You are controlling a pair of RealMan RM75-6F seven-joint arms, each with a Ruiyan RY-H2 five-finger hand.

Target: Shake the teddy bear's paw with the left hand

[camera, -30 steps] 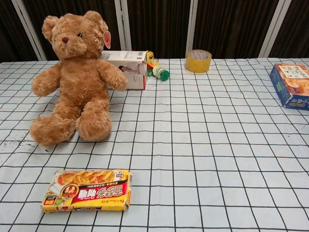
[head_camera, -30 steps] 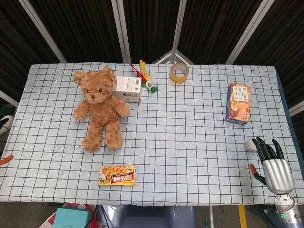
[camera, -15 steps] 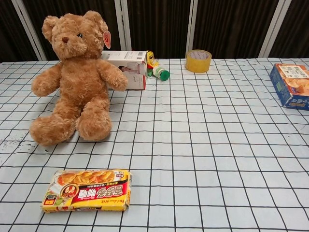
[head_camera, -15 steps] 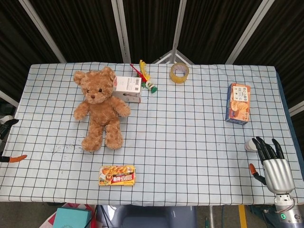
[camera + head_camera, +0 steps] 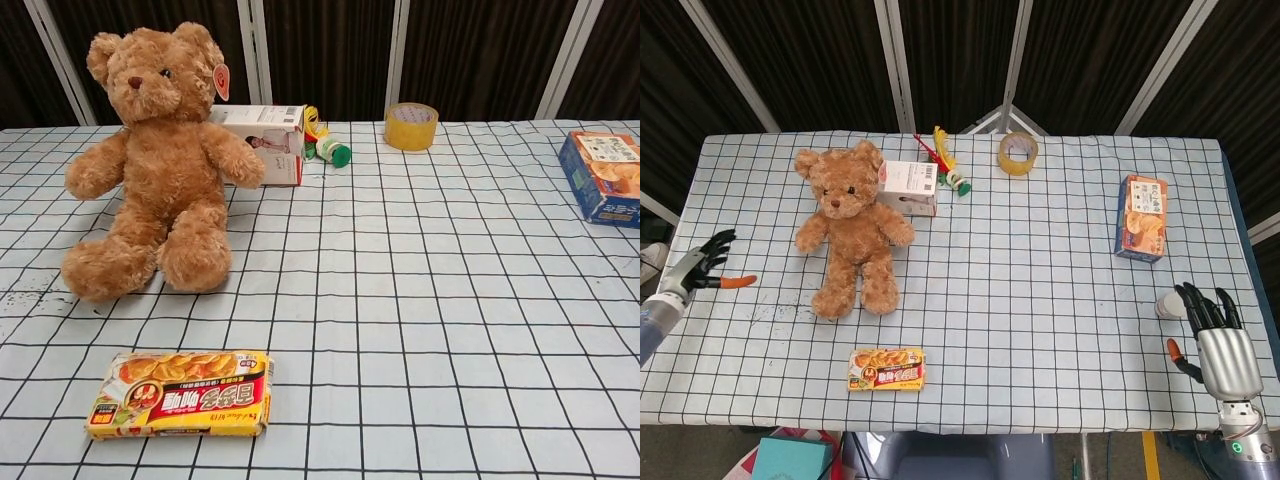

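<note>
A brown teddy bear point(image 5: 848, 225) sits on the checked tablecloth at the far left, leaning back against a white box; the chest view shows the teddy bear point(image 5: 152, 160) with both paws spread out. My left hand point(image 5: 698, 266) is over the table's left edge, fingers apart and empty, well left of the bear's nearer paw point(image 5: 807, 240). My right hand point(image 5: 1212, 338) hovers at the front right corner with fingers apart, holding nothing. Neither hand shows in the chest view.
A white box point(image 5: 910, 187) and a small toy point(image 5: 951, 170) lie behind the bear. A tape roll point(image 5: 1018, 152) sits at the back, a snack box point(image 5: 1142, 231) at the right, a yellow packet point(image 5: 886, 369) at the front, a small white cup point(image 5: 1165, 306) by my right hand.
My left hand has come down from the lower left edge and moved in over the table's left side, toward the bear. The right hand has barely moved.
</note>
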